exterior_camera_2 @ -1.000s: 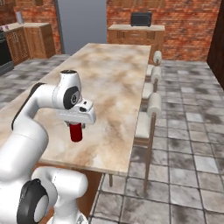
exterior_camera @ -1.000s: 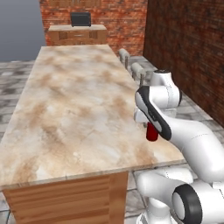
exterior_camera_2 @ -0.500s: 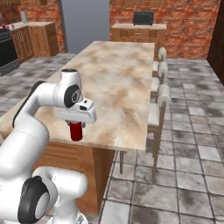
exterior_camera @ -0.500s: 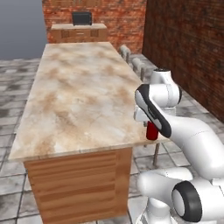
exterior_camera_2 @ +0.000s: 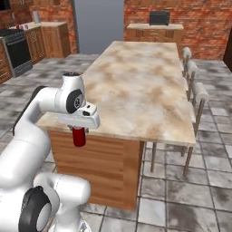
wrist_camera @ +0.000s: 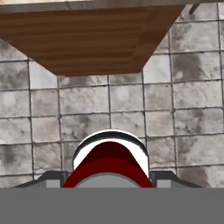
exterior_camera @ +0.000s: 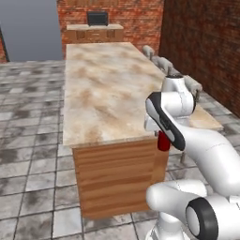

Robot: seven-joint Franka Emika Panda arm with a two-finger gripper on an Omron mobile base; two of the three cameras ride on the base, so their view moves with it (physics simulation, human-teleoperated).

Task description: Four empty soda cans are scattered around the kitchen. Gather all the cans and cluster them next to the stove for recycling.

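Can (exterior_camera_2: pixel 79 137) in end effector (exterior_camera_2: pixel 79 131), seemingly beyond counter edge (exterior_camera_2: pixel 113 134).

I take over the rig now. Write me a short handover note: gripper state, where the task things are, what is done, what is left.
Gripper: shut on a red soda can, held upright, off the near end of the island counter, above the tile floor.
Stove: far left in the right base view, against the brick wall.
Done: this one can is picked up.
Left: carry it to the stove and set it beside it. Some of the other cans may already stand beside the stove; I cannot say where the rest are.
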